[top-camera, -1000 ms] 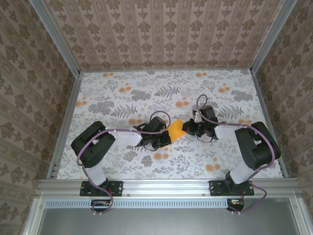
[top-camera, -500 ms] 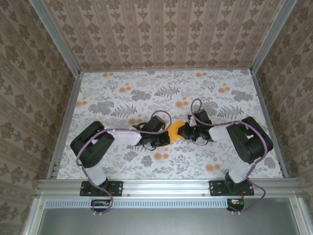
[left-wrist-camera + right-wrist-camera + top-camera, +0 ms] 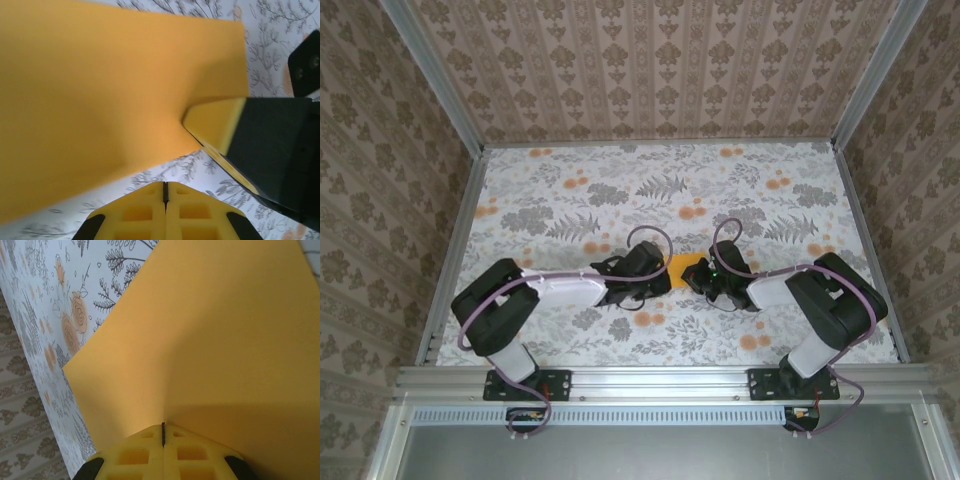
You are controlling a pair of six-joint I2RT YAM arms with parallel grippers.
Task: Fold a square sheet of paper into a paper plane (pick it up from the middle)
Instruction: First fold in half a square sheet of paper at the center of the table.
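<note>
Now both arms reach toward the middle of the white table printed with grey leaves and orange flowers (image 3: 570, 200), and their heads almost meet there. Between them is the thin orange-yellow square sheet of paper (image 3: 685, 266), a little nearer to the front edge than to the back wall.

From the right wrist view, the right gripper (image 3: 162, 426) has its two yellow fingers pressed together, and the sheet (image 3: 210, 340) lies flat under their tips, so it is pressing on the paper. A soft fold line runs up from the fingertips, and the part of the paper on the right side of it is darker.

From the left wrist view, the left gripper (image 3: 164, 184) is also clenched, its yellow fingers meeting with no gap. It holds nothing: a strip of the printed table shows between its tips and the near edge of the sheet (image 3: 100, 100). On the right of this view, one yellow-padded black finger (image 3: 215, 122) of the right gripper lies on the edge of the paper.

From above, the left gripper (image 3: 663, 278) is just beside the sheet's left side, and the right gripper (image 3: 698, 276) is at its right side.
</note>
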